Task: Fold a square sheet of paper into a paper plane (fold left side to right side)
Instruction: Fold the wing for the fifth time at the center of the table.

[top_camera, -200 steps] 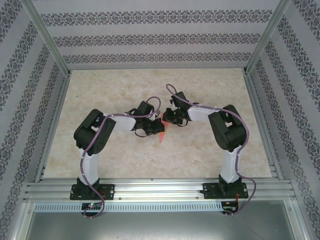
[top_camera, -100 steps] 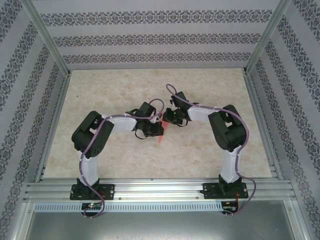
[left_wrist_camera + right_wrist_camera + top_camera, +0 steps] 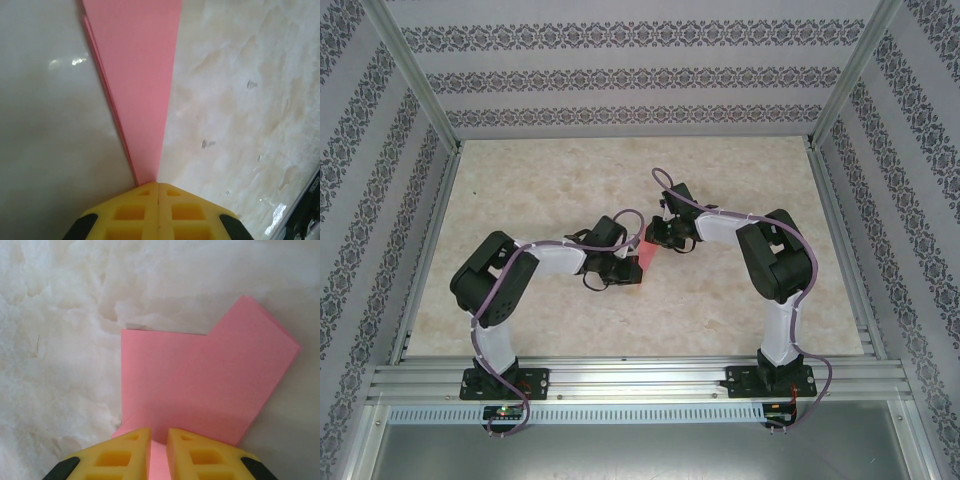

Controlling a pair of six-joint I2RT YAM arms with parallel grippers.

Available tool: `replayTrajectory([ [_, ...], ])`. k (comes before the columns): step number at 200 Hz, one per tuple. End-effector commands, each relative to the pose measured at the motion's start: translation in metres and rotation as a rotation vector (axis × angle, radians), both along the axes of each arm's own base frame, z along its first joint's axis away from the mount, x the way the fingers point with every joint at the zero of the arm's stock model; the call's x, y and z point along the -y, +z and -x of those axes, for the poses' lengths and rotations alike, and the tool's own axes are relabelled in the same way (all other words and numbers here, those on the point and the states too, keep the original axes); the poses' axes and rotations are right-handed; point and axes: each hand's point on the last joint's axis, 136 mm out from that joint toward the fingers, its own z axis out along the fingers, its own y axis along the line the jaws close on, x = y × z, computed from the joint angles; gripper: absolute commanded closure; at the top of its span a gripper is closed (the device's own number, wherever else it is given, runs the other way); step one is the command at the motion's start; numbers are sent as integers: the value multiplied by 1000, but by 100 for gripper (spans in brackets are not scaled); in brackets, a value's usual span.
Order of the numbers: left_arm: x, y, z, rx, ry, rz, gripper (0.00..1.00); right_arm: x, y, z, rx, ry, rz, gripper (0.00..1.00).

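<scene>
We are noting the left gripper (image 3: 158, 187) sliding, already shut, to the narrow tip of the paper plane (image 3: 140, 75), the paper fanning out ahead of its fingers. The right gripper (image 3: 159, 432) is holding down the wider end with its fingers a little apart. We are judging that opposing pulls are risking a tear or a slipped crease.

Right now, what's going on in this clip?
Both arms meet over the middle of the table, working on one partly folded pink paper plane. The left end effector is shut and presses down on its narrow pointed tip. The right end effector rests with parted fingers on the wider, flat-folded end, where one flap juts out to the side. The paper lies flat on the table under them.
</scene>
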Motion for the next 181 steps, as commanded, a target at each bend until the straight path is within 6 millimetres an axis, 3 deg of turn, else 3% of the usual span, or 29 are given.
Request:
replayTrajectory([
  [1, -10, -16, 48, -146, -49, -60, 98, 17, -34, 10, -72, -24, 90, 81],
  [57, -13, -8, 55, -130, -45, -57, 98, 11, -23, 4, -40, -14, 52, 81],
  [86, -9, 29, 39, -41, -44, 1, 99, 9, 10, -9, 26, -6, 24, 75],
  [119, -14, 70, 13, 53, 10, 44, 97, 20, 60, -18, 127, -13, 45, 65],
  [147, -37, 88, -12, 187, 135, -31, 93, 37, 85, -11, 176, -45, 123, 58],
  [165, -64, 97, -26, 289, 262, -119, 82, 50, 86, 1, 176, -67, 202, 53],
  [181, -84, 107, -35, 368, 356, -174, 79, 47, 85, 12, 175, -65, 237, 45],
])
